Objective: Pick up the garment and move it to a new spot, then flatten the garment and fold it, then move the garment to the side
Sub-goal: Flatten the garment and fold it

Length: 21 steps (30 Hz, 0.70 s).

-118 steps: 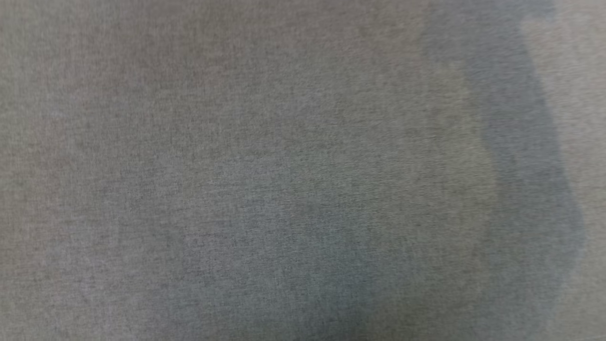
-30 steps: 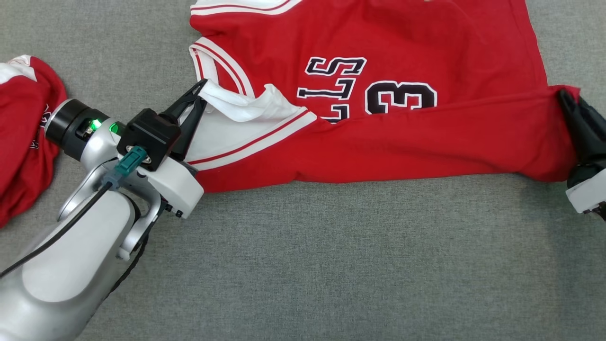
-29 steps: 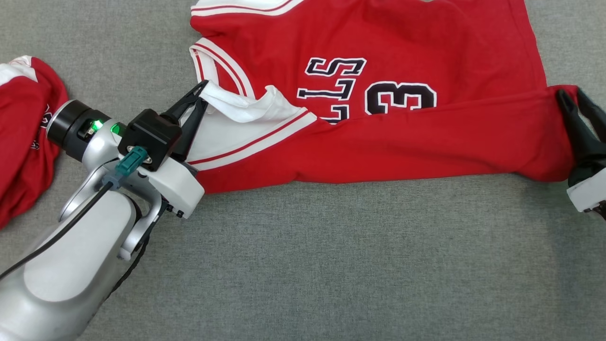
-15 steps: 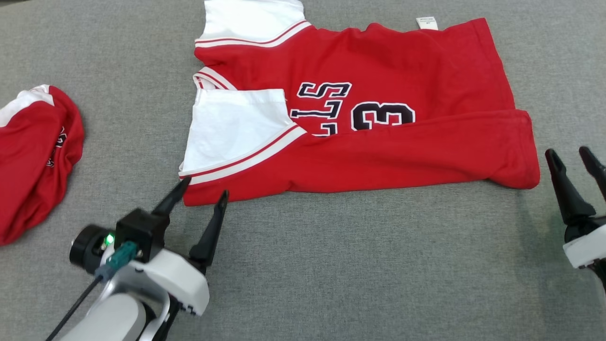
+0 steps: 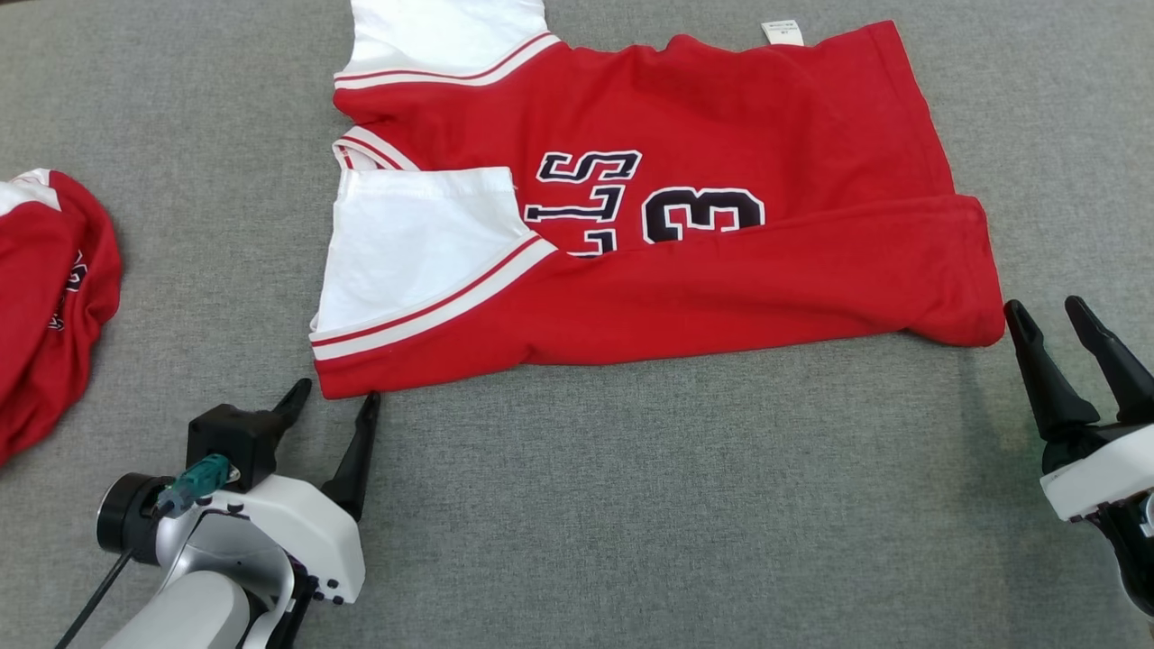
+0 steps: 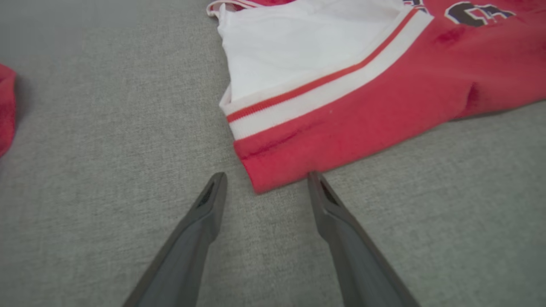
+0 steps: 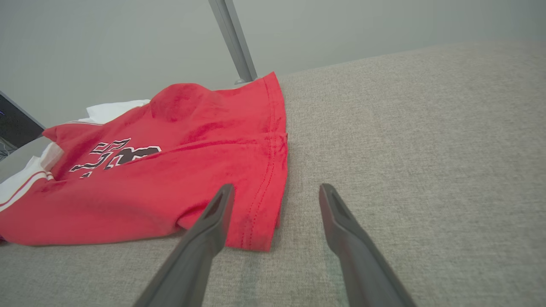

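A grey woven surface (image 5: 631, 505) spreads across the whole scene. At its left edge lies a crumpled red bundle of cloth (image 5: 45, 297), with a white patch at its top and dark lettering on its side, partly cut off by the frame. In the right wrist view a grey metal pole (image 7: 232, 40) rises slanted from the surface's far edge, before a pale grey wall (image 7: 362, 21). A dark object (image 7: 13, 123) shows at the left, too cropped to identify.

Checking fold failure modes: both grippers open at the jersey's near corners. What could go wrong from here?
The jersey lies doubled at its near edge; the left gripper or right gripper may pinch only the top layer and undo the fold.
The right hem corner sits puffed; another fold could trap wrinkles.
A second red garment lies left; moving the jersey there risks overlap.
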Tool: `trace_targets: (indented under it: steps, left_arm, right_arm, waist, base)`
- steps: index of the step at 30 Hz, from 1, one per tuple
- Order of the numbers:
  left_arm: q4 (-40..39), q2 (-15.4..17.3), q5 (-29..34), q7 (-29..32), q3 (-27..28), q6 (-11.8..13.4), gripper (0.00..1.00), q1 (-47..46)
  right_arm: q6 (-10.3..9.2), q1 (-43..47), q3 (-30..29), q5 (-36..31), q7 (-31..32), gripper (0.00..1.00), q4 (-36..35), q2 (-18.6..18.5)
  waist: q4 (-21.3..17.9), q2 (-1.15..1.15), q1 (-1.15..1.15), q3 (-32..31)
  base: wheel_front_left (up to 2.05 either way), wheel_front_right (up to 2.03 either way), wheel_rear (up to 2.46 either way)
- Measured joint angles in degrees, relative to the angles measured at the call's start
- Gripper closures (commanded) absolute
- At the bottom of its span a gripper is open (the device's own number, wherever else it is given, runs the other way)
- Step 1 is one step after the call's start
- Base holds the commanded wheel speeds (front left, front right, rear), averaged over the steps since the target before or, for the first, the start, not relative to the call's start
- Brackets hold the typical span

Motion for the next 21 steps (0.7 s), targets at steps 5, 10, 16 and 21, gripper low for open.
trace_targets:
  steps: [5,10,16,21]
  left_arm:
    - [0.0,-0.4,-0.7,-1.2,0.3,-1.3,1.00,-0.4]
    - [-0.4,-0.5,-0.7,-1.9,0.1,-2.0,1.00,-0.5]
    - [-1.0,-0.5,-0.7,-2.2,-0.1,-1.9,1.00,-0.5]
    - [-1.5,-0.3,-0.6,-2.1,-0.2,-1.9,1.00,-0.5]
  right_arm:
    - [0.00,-1.5,1.0,0.5,0.6,0.00,1.1,0.5]
    - [0.00,-3.2,2.4,2.2,1.6,0.00,3.7,0.7]
    - [0.00,-4.5,5.4,4.5,3.8,0.50,6.6,0.6]
    - [0.00,-4.4,6.5,6.1,2.9,1.00,6.1,-0.7]
  waist:
    - [0.2,0.00,0.00,0.3]
    - [0.8,0.00,0.00,0.0]
    - [1.7,0.00,0.00,-0.4]
    - [2.3,0.00,0.00,-0.7]
  base:
    - [0.00,0.00,0.00]
    - [0.00,0.00,0.00]
    - [0.00,0.00,0.00]
    - [0.00,0.00,0.00]
